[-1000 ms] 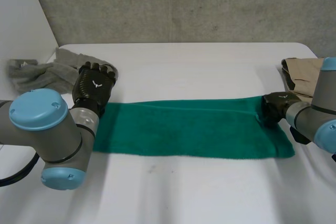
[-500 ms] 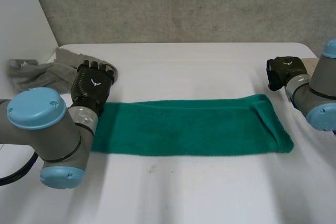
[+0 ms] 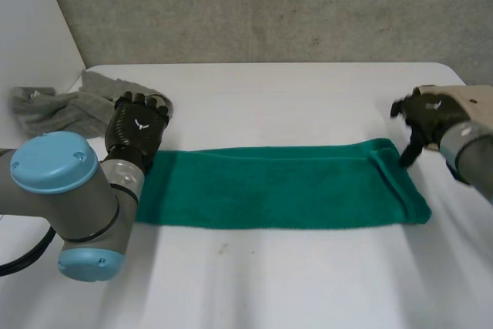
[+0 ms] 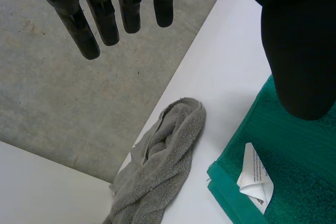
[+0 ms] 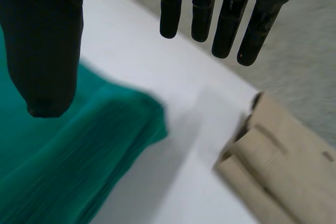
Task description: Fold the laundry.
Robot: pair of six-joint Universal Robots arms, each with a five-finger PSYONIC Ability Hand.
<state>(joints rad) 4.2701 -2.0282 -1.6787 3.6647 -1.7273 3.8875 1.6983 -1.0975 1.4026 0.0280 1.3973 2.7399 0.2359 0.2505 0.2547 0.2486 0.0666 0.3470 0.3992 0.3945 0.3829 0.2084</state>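
Note:
A green towel (image 3: 277, 188) lies folded into a long strip across the middle of the white table (image 3: 269, 98). My left hand (image 3: 137, 129) hovers open over the towel's left end, near the corner with a white label (image 4: 255, 176). My right hand (image 3: 425, 117) is open above the table just past the towel's right end (image 5: 89, 140), holding nothing; its thumb (image 5: 47, 51) is over the green cloth and its fingers (image 5: 226, 19) point straight out.
A grey towel (image 3: 65, 105) lies crumpled at the table's back left corner, beyond my left hand's fingertips (image 4: 157, 171). A folded beige cloth (image 5: 278, 166) sits at the table's right edge, close to my right hand.
My right hand let go of the towel's right end, lifted away toward the back right, and opened its fingers. The towel's right end now lies with a raised fold across it. My left hand stayed put.

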